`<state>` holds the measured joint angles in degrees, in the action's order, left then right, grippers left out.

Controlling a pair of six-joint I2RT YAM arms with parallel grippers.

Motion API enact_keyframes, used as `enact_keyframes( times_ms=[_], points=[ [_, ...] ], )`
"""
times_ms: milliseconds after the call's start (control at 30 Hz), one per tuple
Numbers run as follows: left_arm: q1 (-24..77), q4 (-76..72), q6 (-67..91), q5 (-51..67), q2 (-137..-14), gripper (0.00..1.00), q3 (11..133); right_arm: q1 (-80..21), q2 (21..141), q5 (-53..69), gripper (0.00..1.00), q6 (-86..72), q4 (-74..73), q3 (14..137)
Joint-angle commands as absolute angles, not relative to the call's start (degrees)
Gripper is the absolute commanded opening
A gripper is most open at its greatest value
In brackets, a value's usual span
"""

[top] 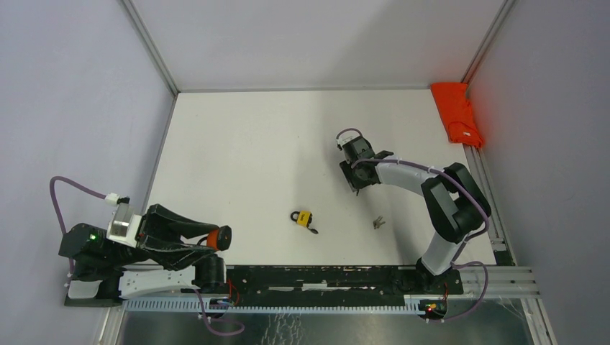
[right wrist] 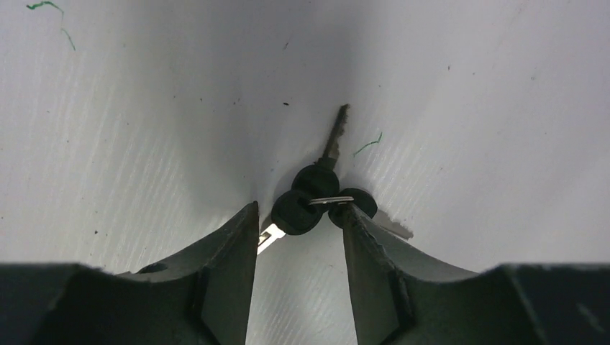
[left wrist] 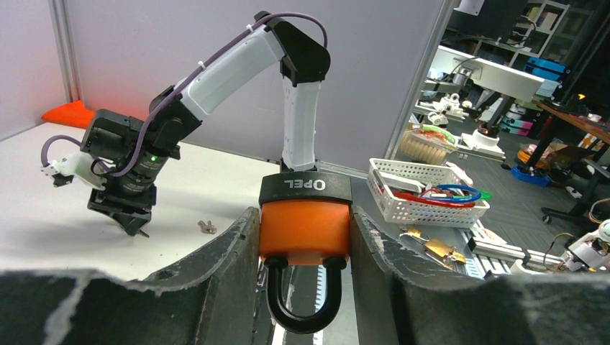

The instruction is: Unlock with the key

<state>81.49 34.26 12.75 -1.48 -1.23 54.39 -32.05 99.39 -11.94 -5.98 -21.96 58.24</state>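
My left gripper [top: 216, 238] [left wrist: 303, 215] is shut on an orange padlock [left wrist: 305, 228] with a black cap marked OPEL. The black shackle points toward the camera, and the lock is held high near the front left. My right gripper [top: 356, 185] [right wrist: 298, 208] is at mid-table, just above the surface. It is open, with a bunch of black-headed keys [right wrist: 316, 198] at its fingertips. One blade [right wrist: 335, 136] sticks out beyond the tips, and a silver blade shows beside the left finger [right wrist: 237, 244]. The left wrist view also shows this gripper [left wrist: 134, 219].
A small yellow padlock [top: 304, 218] lies on the table between the arms. A loose pair of small keys [top: 378, 223] [left wrist: 207, 227] lies near the right arm. An orange cloth [top: 457, 111] lies at the far right corner. Walls enclose the table on three sides.
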Motion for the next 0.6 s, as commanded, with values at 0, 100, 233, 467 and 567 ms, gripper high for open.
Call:
enact_keyframes(
  times_ms=[0, 100, 233, 467, 567],
  points=[
    [81.8, 32.0, 11.9, -2.3, -0.6, 0.02, 54.7, -31.3, 100.4, -12.3, 0.47, -6.7, -21.9, 58.6],
    [81.8, 32.2, 11.6, -2.4, -0.6, 0.02, 54.8, -31.0, 100.4, -11.3, 0.26, -6.9, -21.5, 57.4],
    [81.8, 31.8, 11.3, -2.3, -0.6, 0.02, 54.8, -31.0, 100.6, -10.7, 0.07, -7.2, -21.5, 56.9],
    [81.8, 31.5, 11.6, -2.2, -0.8, 0.02, 54.7, -31.0, 96.9, -9.1, 0.00, -7.0, -22.2, 58.4],
    [81.8, 31.4, 11.5, -2.3, -0.7, 0.02, 54.6, -31.1, 93.6, -8.2, 0.00, -6.9, -22.3, 58.8]
  ],
)
